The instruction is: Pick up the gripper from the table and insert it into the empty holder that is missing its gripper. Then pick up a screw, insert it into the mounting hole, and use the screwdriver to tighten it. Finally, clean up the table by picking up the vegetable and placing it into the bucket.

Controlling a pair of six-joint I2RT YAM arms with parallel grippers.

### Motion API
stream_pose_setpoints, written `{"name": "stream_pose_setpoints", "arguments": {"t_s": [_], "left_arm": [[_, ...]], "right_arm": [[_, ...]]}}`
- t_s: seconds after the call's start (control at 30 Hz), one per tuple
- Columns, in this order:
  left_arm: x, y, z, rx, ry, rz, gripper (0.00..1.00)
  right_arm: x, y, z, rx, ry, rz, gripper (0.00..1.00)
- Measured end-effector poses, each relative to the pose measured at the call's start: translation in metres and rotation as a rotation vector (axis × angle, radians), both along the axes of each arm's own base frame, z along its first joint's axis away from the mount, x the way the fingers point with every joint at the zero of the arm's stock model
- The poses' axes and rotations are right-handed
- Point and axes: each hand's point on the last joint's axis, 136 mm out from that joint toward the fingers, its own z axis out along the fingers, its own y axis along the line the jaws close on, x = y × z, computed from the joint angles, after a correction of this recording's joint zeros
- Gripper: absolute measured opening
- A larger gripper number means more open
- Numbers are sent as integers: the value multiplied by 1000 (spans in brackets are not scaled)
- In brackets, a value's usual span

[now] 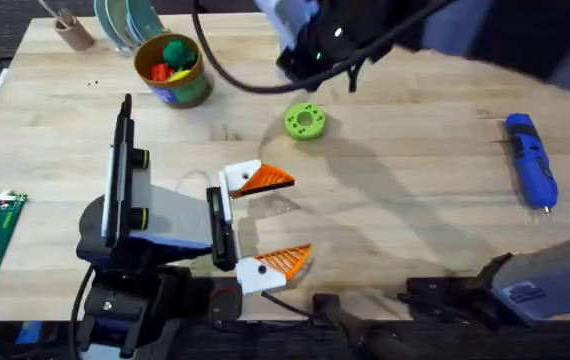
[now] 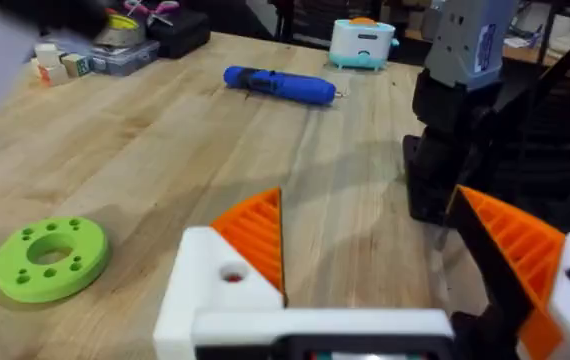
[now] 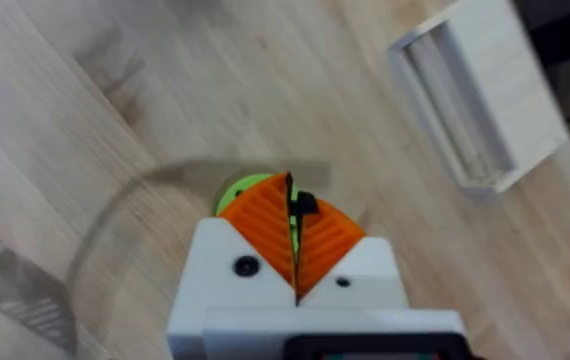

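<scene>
The screwdriver (image 1: 532, 161) lies flat on the table (image 1: 405, 200), well off from both grippers. The right gripper (image 3: 295, 240) hangs right above the green disc (image 1: 305, 121), orange pads pressed together on a tiny dark thing, maybe a screw. The left gripper (image 1: 265, 222) sits low by its base, fingers spread wide, nothing between them. The bucket (image 1: 172, 70) with colourful bits inside stands beyond the left gripper.
</scene>
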Motion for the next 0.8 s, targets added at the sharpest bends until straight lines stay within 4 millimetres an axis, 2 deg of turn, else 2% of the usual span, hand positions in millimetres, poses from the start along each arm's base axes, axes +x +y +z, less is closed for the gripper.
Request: {"name": "stream_pose_setpoints", "arguments": {"t_s": [0.13,0.3,0.4,0.5,0.7,0.8], "left_arm": [[0,0,0,0,0,0,993],[0,0,0,0,0,0,993],[0,0,0,0,0,0,993],[0,0,0,0,0,0,993],[0,0,0,0,0,0,992],[0,0,0,0,0,0,993]], "right_arm": [[-7,-3,41,66,-59,11,8],[-36,1,84,200,-53,78,8],[-53,5,99,270,-24,117,8],[-70,14,101,299,24,161,8],[-110,40,88,288,120,262,8],[-127,47,82,272,160,296,8]]}}
